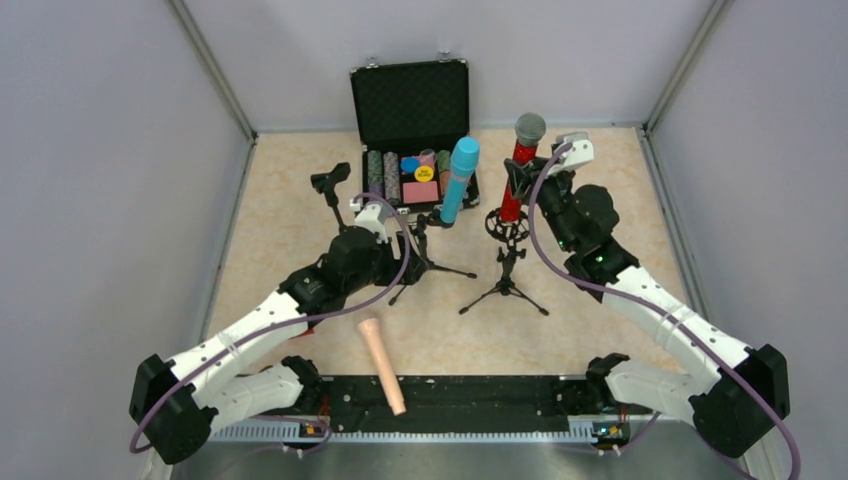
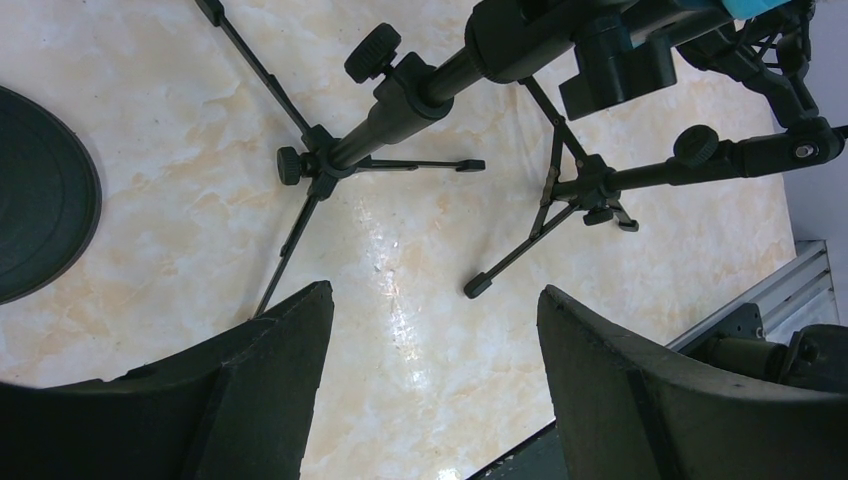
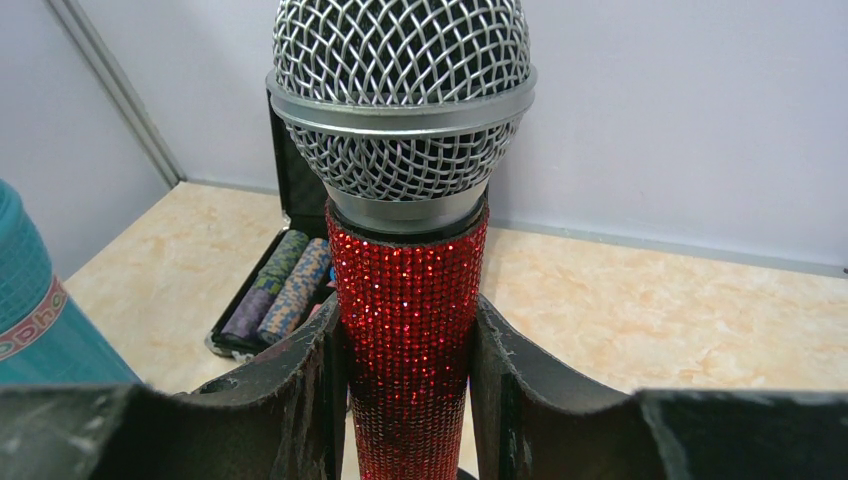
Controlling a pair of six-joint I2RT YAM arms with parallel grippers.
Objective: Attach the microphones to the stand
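Observation:
The glittery red microphone [image 1: 517, 172] with a silver mesh head stands upright in the shock mount of the right tripod stand [image 1: 507, 272]. My right gripper [image 1: 524, 180] is shut on its body. In the right wrist view both fingers [image 3: 310, 380] press the red microphone [image 3: 408, 300] from either side. The light blue microphone [image 1: 458, 182] sits tilted on the middle stand [image 1: 427, 255]. On the table near the front rail lies the peach-beige microphone [image 1: 382, 362]. My left gripper [image 1: 398, 232] hangs open beside the middle stand, nothing between its fingers [image 2: 300, 340].
A third stand [image 1: 333, 195] with an empty clip stands at the left; its round black base [image 2: 40, 190] shows in the left wrist view. An open black case [image 1: 410, 105] with poker chips sits at the back. Tripod legs [image 2: 520, 245] spread over the table below my left gripper.

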